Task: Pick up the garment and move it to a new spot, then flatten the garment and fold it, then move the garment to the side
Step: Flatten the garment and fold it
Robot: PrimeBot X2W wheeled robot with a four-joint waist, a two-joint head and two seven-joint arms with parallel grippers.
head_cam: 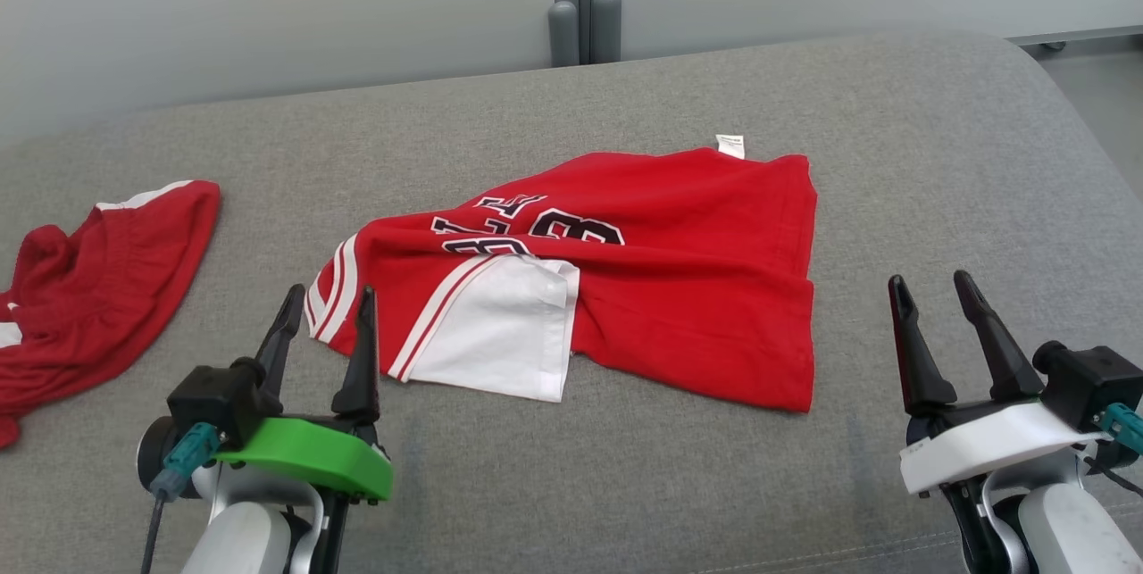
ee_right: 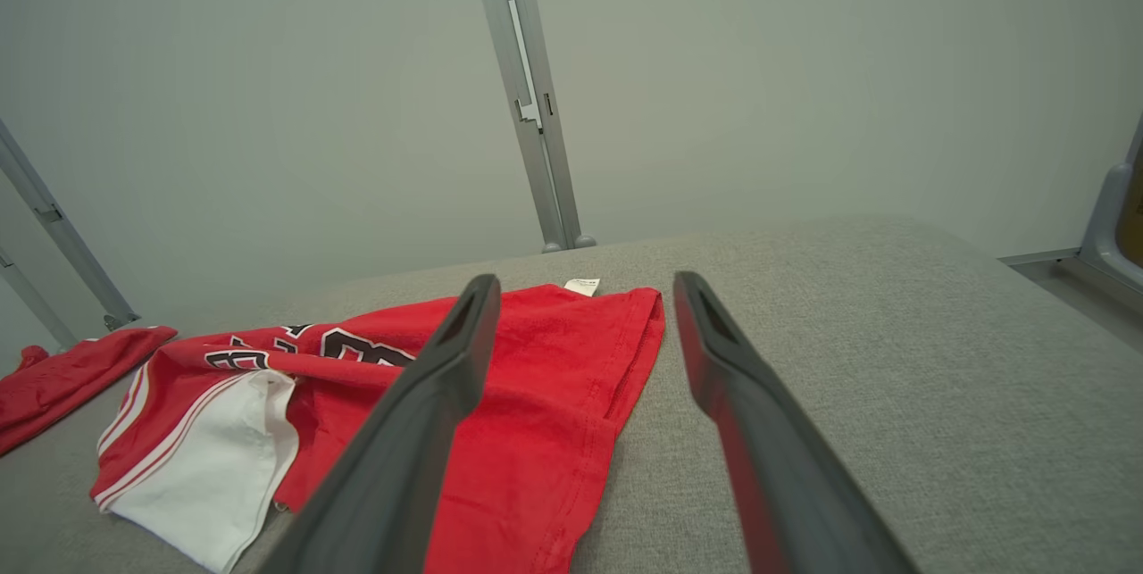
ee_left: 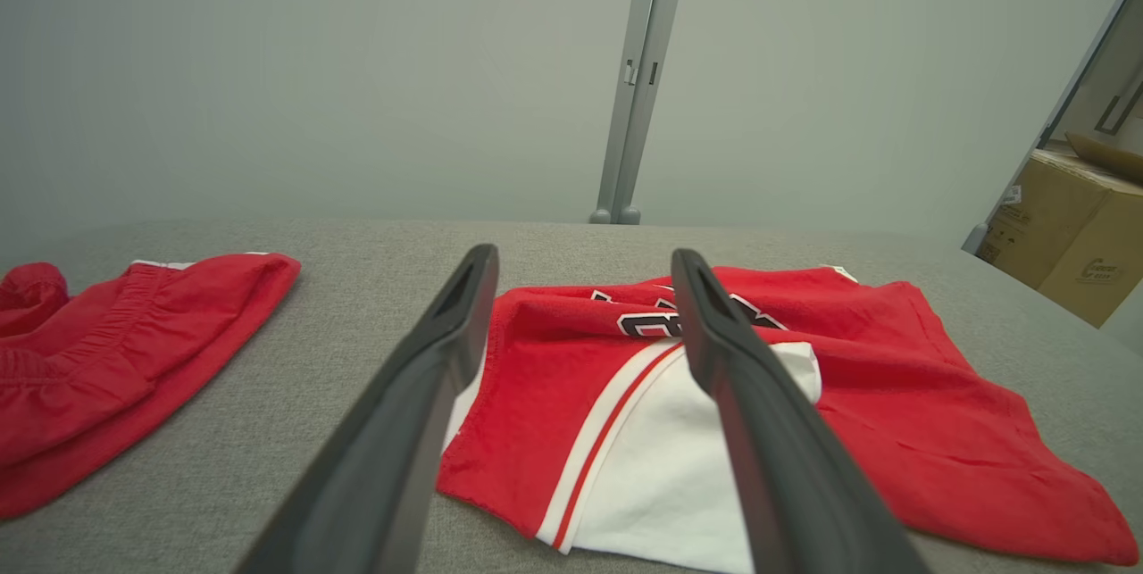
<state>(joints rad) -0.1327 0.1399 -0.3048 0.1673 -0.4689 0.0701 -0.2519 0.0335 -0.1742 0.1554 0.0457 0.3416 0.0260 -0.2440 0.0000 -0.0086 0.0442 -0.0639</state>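
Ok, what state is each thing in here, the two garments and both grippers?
Shirt: lying rumpled, partly doubled over, white sleeve on top, not held.
Shorts: bunched up at the left, not held.
Left gripper: open, holding nothing.
Right gripper: open, holding nothing, away from the shirt.

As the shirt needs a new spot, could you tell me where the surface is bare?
Bare: right of the red shirt, ahead of the right tool, and the far strip behind it. Crowded: left, near the second red garment.
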